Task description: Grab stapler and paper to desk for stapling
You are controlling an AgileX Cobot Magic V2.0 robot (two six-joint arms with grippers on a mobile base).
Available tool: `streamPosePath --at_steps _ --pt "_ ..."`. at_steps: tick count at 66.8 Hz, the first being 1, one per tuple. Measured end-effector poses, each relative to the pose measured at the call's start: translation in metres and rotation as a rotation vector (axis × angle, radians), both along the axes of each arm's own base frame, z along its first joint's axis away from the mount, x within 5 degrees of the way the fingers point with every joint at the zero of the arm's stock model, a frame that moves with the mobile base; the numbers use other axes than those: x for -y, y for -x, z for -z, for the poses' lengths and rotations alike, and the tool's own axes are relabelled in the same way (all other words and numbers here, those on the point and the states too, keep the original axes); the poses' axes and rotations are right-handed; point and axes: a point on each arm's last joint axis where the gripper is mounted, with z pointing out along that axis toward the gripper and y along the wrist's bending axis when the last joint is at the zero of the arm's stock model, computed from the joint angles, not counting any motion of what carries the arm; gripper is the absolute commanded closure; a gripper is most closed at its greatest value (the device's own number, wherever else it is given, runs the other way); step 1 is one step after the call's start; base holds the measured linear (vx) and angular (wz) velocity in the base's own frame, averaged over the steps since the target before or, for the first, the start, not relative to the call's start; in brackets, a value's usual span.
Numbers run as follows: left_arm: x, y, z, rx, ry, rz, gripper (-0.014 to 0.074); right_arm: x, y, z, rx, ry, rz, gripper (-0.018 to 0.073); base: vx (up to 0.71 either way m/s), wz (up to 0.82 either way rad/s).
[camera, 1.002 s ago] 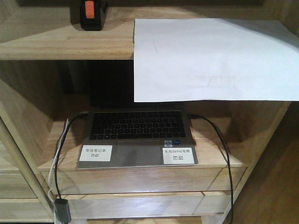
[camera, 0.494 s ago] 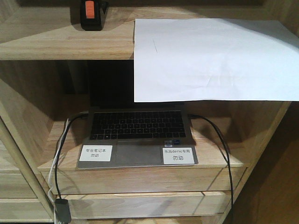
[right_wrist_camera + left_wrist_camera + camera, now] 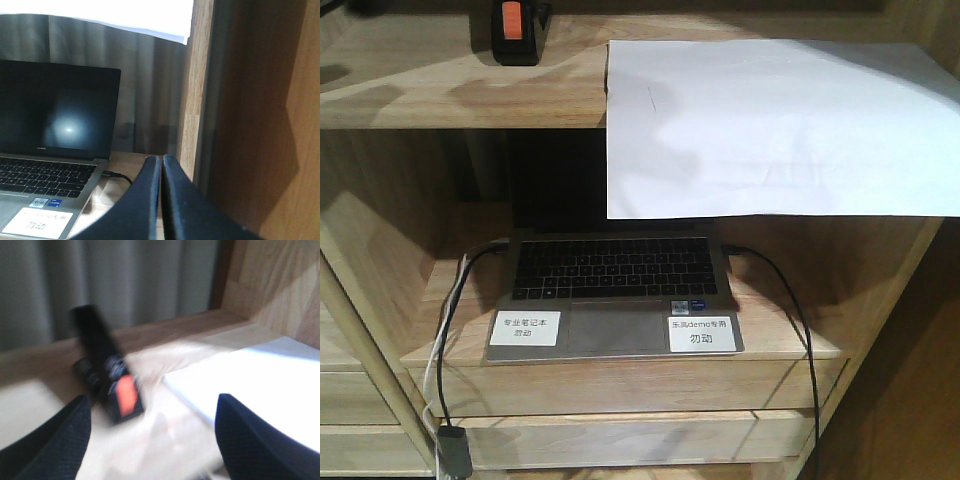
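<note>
While the left end effector [image 3: 153,405] gapes empty near the stapler [image 3: 107,375], the right end effector [image 3: 161,161] — empty — is closed.

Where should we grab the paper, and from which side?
Pinch the paper by its overhanging front strip, coming from the front, one finger above, one below. That strip juts free past the shelf edge; the rest lies flat on the wood, leaving no gap.

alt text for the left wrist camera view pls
Motion-blurred close-up: a small black stapler with an orange-red patch sits on a light wooden shelf, just left of a large white paper sheet. The left gripper is open, its dark fingers at the bottom corners. Grey curtain behind.
</note>
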Motion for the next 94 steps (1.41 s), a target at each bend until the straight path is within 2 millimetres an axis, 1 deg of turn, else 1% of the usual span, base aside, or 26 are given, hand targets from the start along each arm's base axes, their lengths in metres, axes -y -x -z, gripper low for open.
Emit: streamPosePath --at_steps 11,18,22,29,34,44,51,59,73,87,94 --pt "0.022 -0.027 -0.016 0.041 -0.041 0.016 0.0095 0.0 0.0 0.0 0.0 0.0 0.0 0.0568 0.0 0.0" --pt "0.036 -0.045 -0.019 0.022 -0.072 -0.007 0.0095 0.0 0.0 0.0 0.0 0.0 0.0 0.0568 0.0 0.0" --pt "0.042 -0.054 -0.024 0.015 -0.088 -0.043 0.0095 0.0 0.0 0.0 0.0 0.0 0.0 0.0568 0.0 0.0" --pt "0.055 -0.07 -0.025 -0.011 -0.123 -0.1 0.0095 0.0 0.0 0.0 0.0 0.0 0.0 0.0568 0.0 0.0" --pt "0.061 -0.078 -0.03 -0.014 -0.148 -0.157 0.0095 0.0 0.0 0.0 0.0 0.0 0.0 0.0568 0.0 0.0" --pt "0.07 -0.094 -0.031 -0.055 -0.213 -0.244 0.0095 0.0 0.0 0.0 0.0 0.0 0.0 0.0568 0.0 0.0" --pt "0.072 -0.103 -0.025 -0.125 -0.247 -0.278 0.0095 0.0 0.0 0.0 0.0 0.0 0.0 0.0568 0.0 0.0" --pt "0.072 -0.108 -0.023 -0.171 -0.244 -0.318 0.0095 0.0 0.0 0.0 0.0 0.0 0.0 0.0568 0.0 0.0" --pt "0.062 -0.114 -0.026 -0.182 -0.184 -0.404 0.0095 0.0 0.0 0.0 0.0 0.0 0.0 0.0568 0.0 0.0" --pt "0.043 -0.125 -0.024 -0.248 -0.066 -0.393 0.0095 0.0 0.0 0.0 0.0 0.0 0.0 0.0568 0.0 0.0" --pt "0.044 -0.125 -0.024 -0.262 -0.049 -0.341 0.0095 0.0 0.0 0.0 0.0 0.0 0.0 0.0568 0.0 0.0"
